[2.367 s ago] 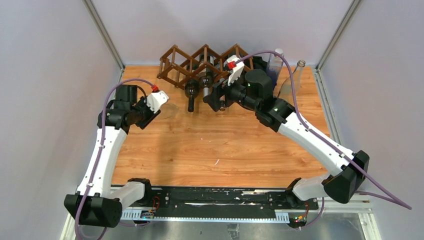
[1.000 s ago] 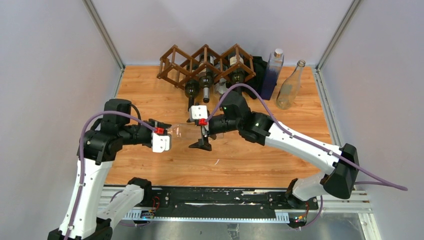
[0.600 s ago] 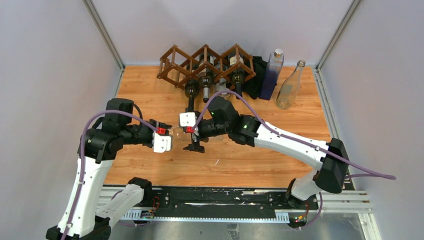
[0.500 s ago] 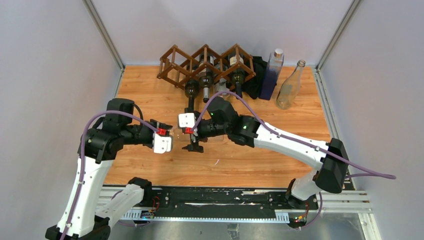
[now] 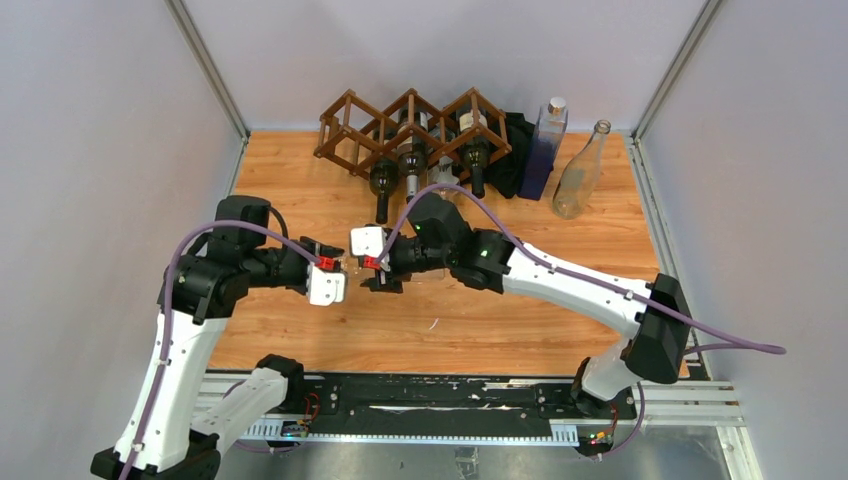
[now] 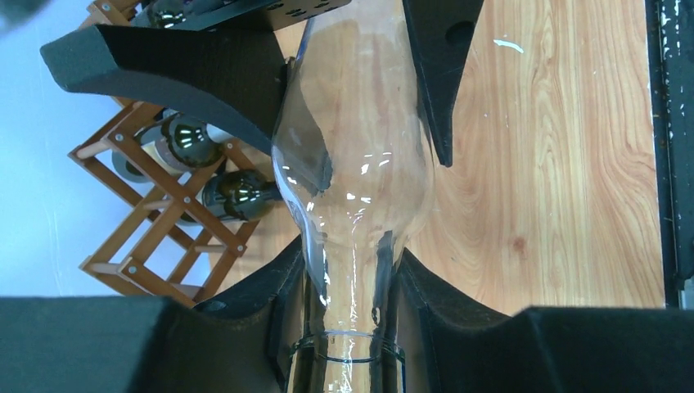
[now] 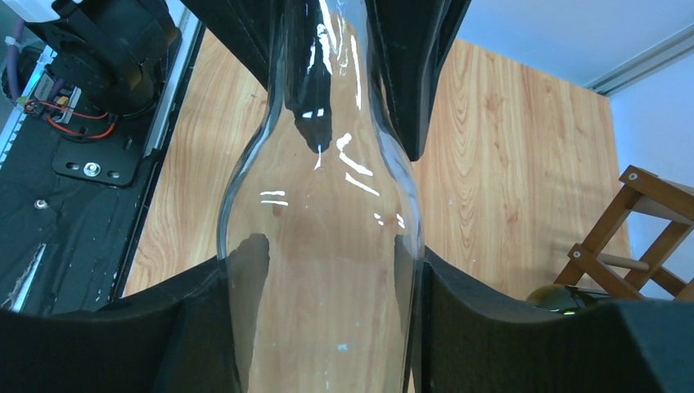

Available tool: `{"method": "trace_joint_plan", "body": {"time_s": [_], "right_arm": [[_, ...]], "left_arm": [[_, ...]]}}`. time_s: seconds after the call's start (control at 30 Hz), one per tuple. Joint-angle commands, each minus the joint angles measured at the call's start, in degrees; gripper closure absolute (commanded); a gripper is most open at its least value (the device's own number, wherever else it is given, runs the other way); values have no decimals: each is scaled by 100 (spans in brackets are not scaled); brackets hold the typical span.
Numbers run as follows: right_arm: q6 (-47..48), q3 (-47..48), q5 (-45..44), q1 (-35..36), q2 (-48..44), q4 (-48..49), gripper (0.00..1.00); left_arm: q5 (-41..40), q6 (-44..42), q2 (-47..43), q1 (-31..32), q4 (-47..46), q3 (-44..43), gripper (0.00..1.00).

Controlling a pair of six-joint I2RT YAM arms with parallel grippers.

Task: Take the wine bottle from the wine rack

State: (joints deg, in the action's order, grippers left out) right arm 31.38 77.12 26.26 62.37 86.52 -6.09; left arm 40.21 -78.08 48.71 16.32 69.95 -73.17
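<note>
Clear wine bottle (image 6: pixel 352 164) is already off the wine rack (image 5: pixel 348 95), hanging over the counter (image 5: pixel 500 320) well in front of it. Left hand (image 6: pixel 352 270) is pinched tight on the neck. Right hand (image 7: pixel 323 270) now clamps the belly; a second ago it gaped wide open. I'd let that grip settle before the left lets go

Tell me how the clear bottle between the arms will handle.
The clear bottle looks empty, nothing visible inside, so probably light. Its glossy glass may slip in the jaws. Round and glass, it could roll or crack if dropped.
</note>
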Motion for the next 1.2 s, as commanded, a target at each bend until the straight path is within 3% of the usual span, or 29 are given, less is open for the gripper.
{"method": "trace_joint_plan", "body": {"time_s": [0.0, 0.03, 0.07, 0.13, 0.17, 0.33, 0.4, 0.57, 0.7, 0.9, 1.17], "right_arm": [[-44, 464, -220, 65, 300, -127, 88], [-60, 530, -279, 65, 351, -163, 98], [-129, 565, -390, 65, 388, -159, 100], [-240, 551, -603, 42, 388, -78, 100], [-328, 504, -649, 9, 354, 39, 100], [-1387, -74, -442, -449, -80, 1163, 100], [-1932, -381, -365, -740, -284, 1763, 100], [-3282, -1056, -299, -1371, -723, 2885, 100], [-4009, -1449, -589, -1606, -1058, 3560, 100], [-4931, -1509, -638, -1631, -1225, 4651, 100], [-6574, -1286, -215, -1600, -937, 6261, 100]], "left_arm": [[391, -186, 47, 65, -219, -224, 100], [387, -208, 56, 65, -219, -258, 91], [377, -203, 63, 65, -221, -293, 65], [365, -103, 73, 65, -225, -330, 5], [372, -37, 76, 65, -223, -339, 1], [542, 472, 51, 65, -226, -383, 0], [623, 1083, 40, 65, -394, -425, 0], [241, 3848, -272, 56, -2503, 104, 0], [-15, 5325, -688, 56, -4050, 821, 0], [53, 6493, -591, 56, -4435, 1152, 0], [948, 7927, -490, 60, -5269, 1444, 0]]}}
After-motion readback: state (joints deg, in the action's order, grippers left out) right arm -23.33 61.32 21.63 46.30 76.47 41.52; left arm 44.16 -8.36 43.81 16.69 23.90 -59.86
